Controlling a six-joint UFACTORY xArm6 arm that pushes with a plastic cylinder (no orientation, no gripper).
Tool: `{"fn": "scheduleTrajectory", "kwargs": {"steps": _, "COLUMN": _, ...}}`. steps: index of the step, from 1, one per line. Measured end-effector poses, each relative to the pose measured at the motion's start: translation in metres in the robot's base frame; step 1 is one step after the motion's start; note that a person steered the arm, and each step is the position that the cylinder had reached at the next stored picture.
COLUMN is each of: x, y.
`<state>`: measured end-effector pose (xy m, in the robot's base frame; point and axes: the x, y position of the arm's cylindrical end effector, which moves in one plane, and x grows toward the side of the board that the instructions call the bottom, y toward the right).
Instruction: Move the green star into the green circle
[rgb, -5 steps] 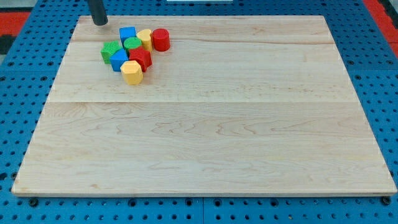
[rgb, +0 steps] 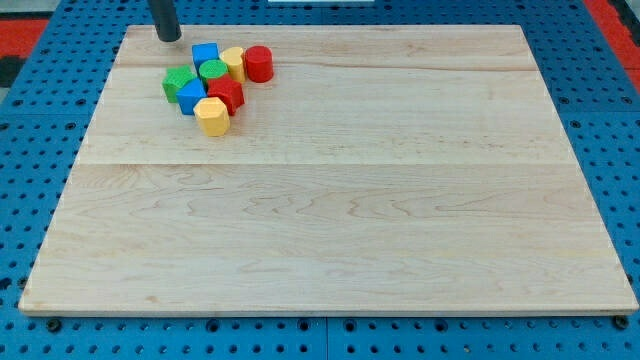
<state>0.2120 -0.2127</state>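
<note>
Green star (rgb: 178, 82) sits at the 9 o'clock edge of a tight cluster near the surface's (rgb: 330, 230) upper-left corner; the green circle (rgb: 212, 69) is close at its 2 o'clock, with a blue block (rgb: 190, 97) touching the star at 4 o'clock. Judged light, rigid and painted, so it should slide readily on the smooth wood but may spin off a round rod; no grasp possible, best contact looks to be its free face at 8 o'clock. No gripper is fitted, so nothing is held. My tip (rgb: 168, 38) rests at the star's 12 o'clock, apart from every block. Other cluster members: blue cube (rgb: 205, 53), yellow block (rgb: 233, 62), red cylinder (rgb: 258, 63), red block (rgb: 227, 94), yellow hexagon (rgb: 211, 116). Rod's upper length is cut off by the view's top. Star points are hard to resolve, and contact between star and circle cannot be told.
</note>
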Motion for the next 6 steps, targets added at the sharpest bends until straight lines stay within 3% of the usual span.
{"fn": "scheduleTrajectory", "kwargs": {"steps": 4, "x": 0.061, "y": 0.006}}
{"fn": "scheduleTrajectory", "kwargs": {"steps": 6, "x": 0.113, "y": -0.031}}
